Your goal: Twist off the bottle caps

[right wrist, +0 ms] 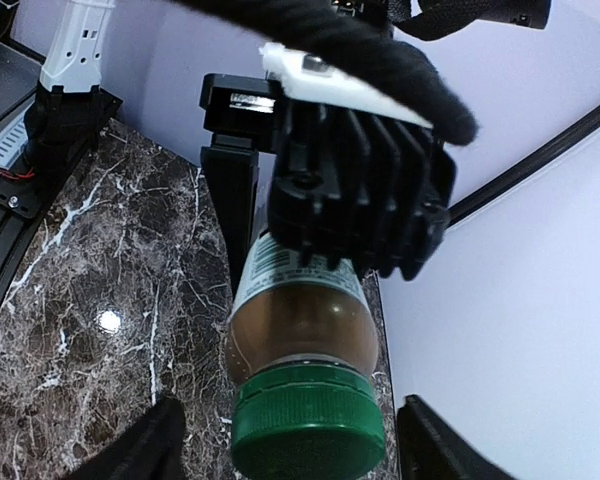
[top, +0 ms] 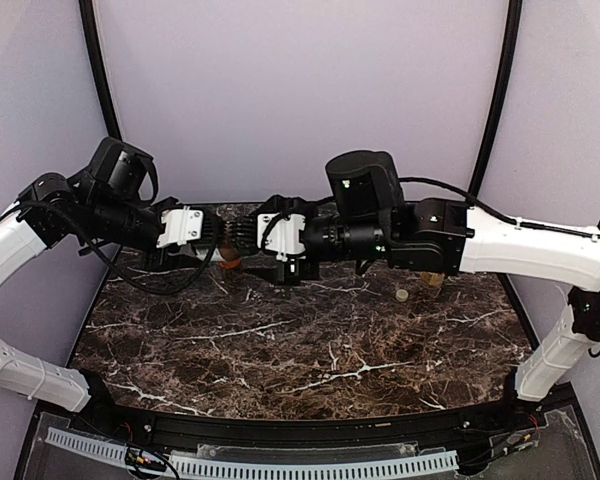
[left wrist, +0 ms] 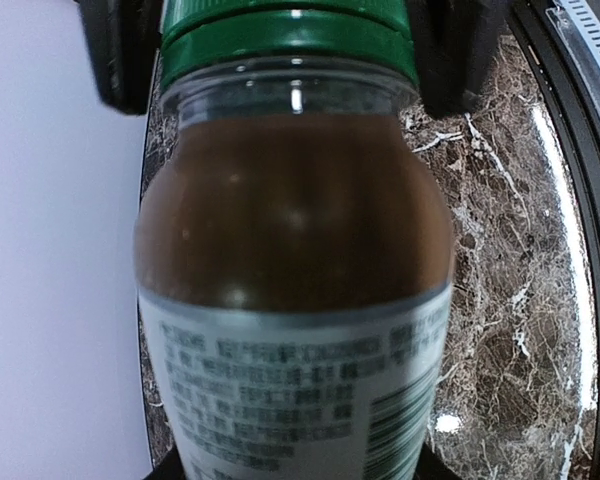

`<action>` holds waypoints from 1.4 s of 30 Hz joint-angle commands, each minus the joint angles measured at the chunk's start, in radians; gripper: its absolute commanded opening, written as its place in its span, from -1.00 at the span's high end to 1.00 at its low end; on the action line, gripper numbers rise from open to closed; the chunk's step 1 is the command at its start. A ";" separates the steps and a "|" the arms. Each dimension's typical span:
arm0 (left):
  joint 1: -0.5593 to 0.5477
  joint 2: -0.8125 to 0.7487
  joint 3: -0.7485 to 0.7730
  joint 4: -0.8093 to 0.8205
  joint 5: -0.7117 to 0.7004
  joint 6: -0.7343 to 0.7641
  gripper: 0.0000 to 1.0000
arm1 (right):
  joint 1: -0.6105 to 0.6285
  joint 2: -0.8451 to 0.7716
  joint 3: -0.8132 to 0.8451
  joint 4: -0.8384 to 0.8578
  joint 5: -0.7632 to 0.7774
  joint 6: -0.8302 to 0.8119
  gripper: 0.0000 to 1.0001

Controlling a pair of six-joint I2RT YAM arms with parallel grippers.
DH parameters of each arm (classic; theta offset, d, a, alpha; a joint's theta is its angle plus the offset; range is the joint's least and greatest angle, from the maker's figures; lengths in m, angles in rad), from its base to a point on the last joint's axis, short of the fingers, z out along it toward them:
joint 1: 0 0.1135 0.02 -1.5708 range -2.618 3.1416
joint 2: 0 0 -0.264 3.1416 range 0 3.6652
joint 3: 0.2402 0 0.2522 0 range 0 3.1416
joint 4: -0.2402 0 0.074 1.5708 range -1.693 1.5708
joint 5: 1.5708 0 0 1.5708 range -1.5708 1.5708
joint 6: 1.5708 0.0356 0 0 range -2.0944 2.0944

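ok so the clear bottle point(left wrist: 290, 250) is up off the table, pinched around its lower body by the left gripper point(top: 212, 243), which is clamped on it. The bottle is smooth see-through plastic with rounded shoulders, full of something murky brown. A glossy white label point(left wrist: 290, 390) with fine print and a barcode wraps the lower half. The dark green cap point(right wrist: 308, 430) is still sitting on the neck, with a matching green ring just under it. It's round with little vertical ridges all around the edge and a flat matte top, and it points straight at the right gripper point(right wrist: 295, 450). That one's fingers point(right wrist: 140, 450) are chunky black blocks either side of the cap. From the right wrist view there's a visible gap on both sides, so it's straddling the cap with its jaws parted, not squeezing it. The left gripper's body looks like black ribbed plastic with fins, with a fuzzy braided cable sleeve running over it. In the top view the two arms meet nose to nose a little left of centre over the marble table point(top: 310, 350), a dark brown polished slab with white veins and a few shiny reflections. Further right on that slab there's a small cream cap point(top: 403, 295) lying loose, just a little round disc, well apart from the bottle.
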 commanded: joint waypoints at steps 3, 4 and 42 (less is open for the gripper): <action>-0.005 -0.015 -0.005 0.060 0.008 -0.074 0.39 | 0.029 -0.046 -0.035 0.112 0.060 0.049 -0.97; -0.005 -0.016 -0.018 0.092 -0.013 -0.079 0.39 | 0.029 -0.056 -0.032 0.112 0.055 0.097 -0.97; -0.021 -0.076 -0.155 0.390 -0.309 0.018 0.39 | -0.167 0.081 0.066 0.237 -0.197 1.484 0.11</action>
